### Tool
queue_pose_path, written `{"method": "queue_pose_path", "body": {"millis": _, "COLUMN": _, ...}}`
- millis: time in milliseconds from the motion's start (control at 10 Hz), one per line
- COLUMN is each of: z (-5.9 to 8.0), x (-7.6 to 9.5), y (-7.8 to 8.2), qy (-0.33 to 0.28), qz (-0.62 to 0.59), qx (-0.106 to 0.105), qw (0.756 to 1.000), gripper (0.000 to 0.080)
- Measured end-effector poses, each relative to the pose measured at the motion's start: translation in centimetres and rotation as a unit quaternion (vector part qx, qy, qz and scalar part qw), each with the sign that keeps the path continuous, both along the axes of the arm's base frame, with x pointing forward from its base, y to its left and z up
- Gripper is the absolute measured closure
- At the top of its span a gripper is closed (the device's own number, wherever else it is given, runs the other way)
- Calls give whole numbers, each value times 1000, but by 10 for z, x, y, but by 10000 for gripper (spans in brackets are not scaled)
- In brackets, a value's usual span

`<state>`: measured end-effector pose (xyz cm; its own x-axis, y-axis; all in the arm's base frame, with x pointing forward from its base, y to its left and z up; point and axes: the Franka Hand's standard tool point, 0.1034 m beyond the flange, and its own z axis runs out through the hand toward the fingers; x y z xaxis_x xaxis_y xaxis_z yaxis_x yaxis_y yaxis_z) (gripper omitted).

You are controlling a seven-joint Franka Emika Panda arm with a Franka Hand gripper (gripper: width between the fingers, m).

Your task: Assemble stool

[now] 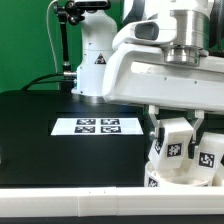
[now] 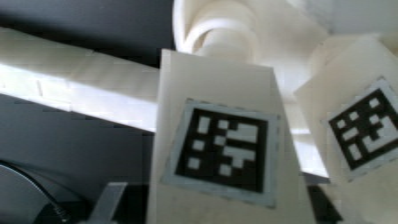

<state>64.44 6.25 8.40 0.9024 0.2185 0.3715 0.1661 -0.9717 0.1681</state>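
Note:
Two white stool legs stand upright at the exterior view's right, each with a black-and-white tag: one (image 1: pixel 175 148) between my fingers, the other (image 1: pixel 210 155) just right of it. They rise from the white round seat (image 1: pixel 160 179) near the table's front edge. My gripper (image 1: pixel 176 133) is over the first leg, its dark fingers either side. In the wrist view this leg (image 2: pixel 222 150) fills the middle, with a dark finger against it on each side (image 2: pixel 116 203). The second leg (image 2: pixel 365 120) is beside it. My gripper (image 2: pixel 222 208) is closed on the leg.
The marker board (image 1: pixel 98 126) lies flat on the black table at the middle. A white rail (image 1: pixel 70 190) runs along the front edge and also shows in the wrist view (image 2: pixel 71 75). The arm's base (image 1: pixel 95 60) stands at the back.

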Motion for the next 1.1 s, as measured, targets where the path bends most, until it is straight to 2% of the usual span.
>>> {"method": "queue_pose_path", "body": {"millis": 200, "z": -6, "x": -3, "y": 0, "qy": -1, "qz": 2, "qx": -1, "qw": 1000, "gripper": 474}}
{"method": "queue_pose_path", "body": {"millis": 600, "z": -7, "x": -2, "y": -1, "qy": -21, "qz": 5, "qx": -1, "qw": 1000, "gripper": 474}}
{"method": "queue_pose_path", "body": {"millis": 700, "z": -7, "x": -2, "y": -1, "qy": -21, "qz": 5, "qx": -1, "qw": 1000, "gripper": 415}}
{"method": "queue_pose_path", "body": {"millis": 800, "z": -6, "x": -2, "y": -1, "qy": -22, "qz": 5, "qx": -1, "qw": 1000, "gripper": 238}}
{"method": "queue_pose_path", "body": {"millis": 900, "z": -2, "x": -1, "y": -3, "qy": -9, "qz": 4, "qx": -2, "qw": 1000, "gripper": 177}}
{"method": "queue_pose_path", "body": {"millis": 1100, "z": 15, "x": 3, "y": -6, "qy": 5, "qz": -1, "qx": 2, "qw": 1000, "gripper": 155}}
